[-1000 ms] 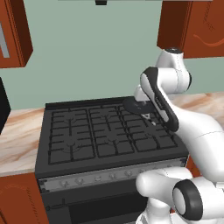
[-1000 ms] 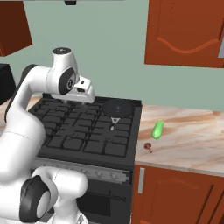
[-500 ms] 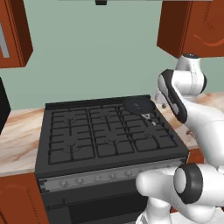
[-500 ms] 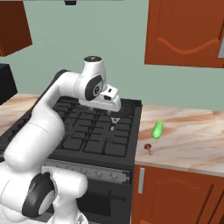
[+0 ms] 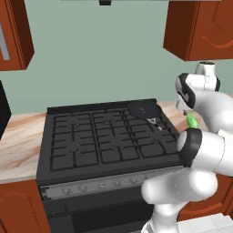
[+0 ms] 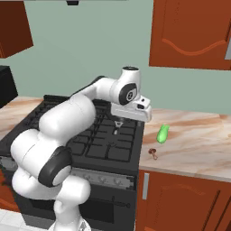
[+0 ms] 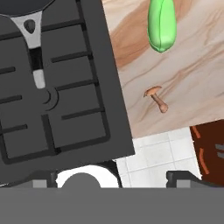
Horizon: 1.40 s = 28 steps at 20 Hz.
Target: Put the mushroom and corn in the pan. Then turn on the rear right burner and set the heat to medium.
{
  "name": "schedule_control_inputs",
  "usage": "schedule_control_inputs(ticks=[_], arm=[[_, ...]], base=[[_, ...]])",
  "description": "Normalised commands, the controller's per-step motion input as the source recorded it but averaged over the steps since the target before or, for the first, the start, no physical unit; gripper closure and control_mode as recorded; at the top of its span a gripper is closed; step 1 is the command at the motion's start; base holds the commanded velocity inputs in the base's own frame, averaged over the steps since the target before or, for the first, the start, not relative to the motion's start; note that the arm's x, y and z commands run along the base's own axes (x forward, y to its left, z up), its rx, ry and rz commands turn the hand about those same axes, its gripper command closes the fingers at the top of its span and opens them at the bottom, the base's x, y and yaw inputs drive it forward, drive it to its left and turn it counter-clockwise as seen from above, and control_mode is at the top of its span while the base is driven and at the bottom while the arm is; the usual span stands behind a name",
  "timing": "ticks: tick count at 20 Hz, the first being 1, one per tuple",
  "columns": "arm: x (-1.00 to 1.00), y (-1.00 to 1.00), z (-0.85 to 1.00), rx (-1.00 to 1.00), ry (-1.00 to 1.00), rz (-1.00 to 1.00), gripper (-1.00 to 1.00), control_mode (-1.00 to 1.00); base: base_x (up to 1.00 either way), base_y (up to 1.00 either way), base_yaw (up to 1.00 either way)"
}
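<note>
The jaws stand wide open and hold nothing, above the stove's (image 6: 97, 135) right edge. Beside the stove, the corn (image 7: 161, 25) and the mushroom (image 7: 156, 99) lie apart on the counter (image 6: 198, 137). The pan (image 5: 143, 109) sits on the stove's rear right burner.

The white arm (image 6: 67, 117) reaches forward, its fingers (image 7: 46, 178) apparently spread wide, holding nothing.
</note>
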Motion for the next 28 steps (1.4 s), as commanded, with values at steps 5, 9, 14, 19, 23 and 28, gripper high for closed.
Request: schedule_control_inputs(ticks=[5, 9, 14, 19, 23, 28], arm=[[0.19, -0.40, -0.59, 0.01, -0.05, -0.01, -1.00, -1.00], [0.11, -0.21, -0.45, 0.02, -0.10, 0.00, -1.00, -1.00], [-0.02, -0.38, -0.44, 0.00, -0.01, 0.02, -1.00, -1.00], [-0.08, -0.39, -0.20, 0.00, 0.00, 0.23, -1.00, -1.00], [0.01, -0.20, 0.00, 0.00, 0.00, 0.34, -1.00, -1.00], [0.08, -0.08, -0.07, 0.00, 0.02, 0.34, -1.00, -1.00]], base=[[0.00, 0.00, 0.00], [0.00, 0.00, 0.00], [0.00, 0.00, 0.00], [0.00, 0.00, 0.00], [0.00, 0.00, 0.00], [0.00, 0.00, 0.00]])
